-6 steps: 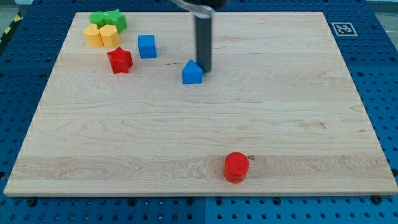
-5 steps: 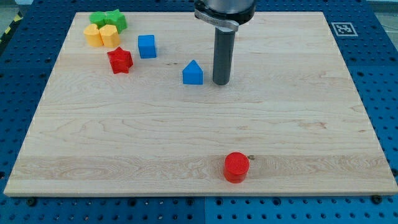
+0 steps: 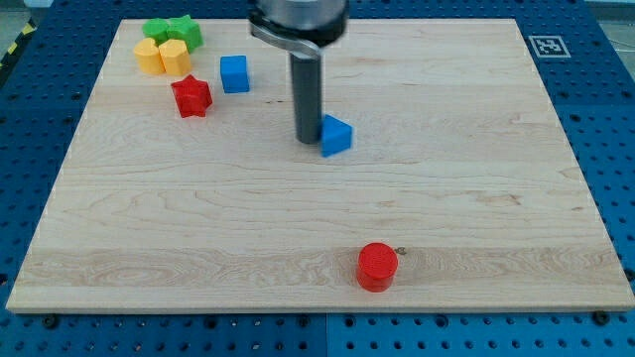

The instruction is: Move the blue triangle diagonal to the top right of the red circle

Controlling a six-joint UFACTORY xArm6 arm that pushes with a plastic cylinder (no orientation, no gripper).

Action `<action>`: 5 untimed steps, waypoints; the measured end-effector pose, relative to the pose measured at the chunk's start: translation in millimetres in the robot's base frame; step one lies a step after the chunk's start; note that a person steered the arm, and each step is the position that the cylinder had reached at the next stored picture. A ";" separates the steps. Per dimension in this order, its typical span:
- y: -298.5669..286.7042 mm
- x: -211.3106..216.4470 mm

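The blue triangle lies near the middle of the wooden board, a little toward the view's top. My tip stands right at its left side, touching or nearly touching it. The red circle sits near the board's bottom edge, below and slightly right of the blue triangle, well apart from it.
At the view's top left are a blue cube, a red star, two yellow blocks and two green blocks. A black-and-white marker sits at the board's top right corner.
My tip has moved from the blue triangle's right side round to its left side. The blue triangle has shifted right and slightly down, and has turned a little.
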State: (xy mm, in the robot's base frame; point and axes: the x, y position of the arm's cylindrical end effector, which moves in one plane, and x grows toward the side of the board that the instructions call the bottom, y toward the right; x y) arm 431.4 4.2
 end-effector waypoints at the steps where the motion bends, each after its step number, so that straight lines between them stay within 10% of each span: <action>1: 64.0 13.2; 5: 130.9 -2.6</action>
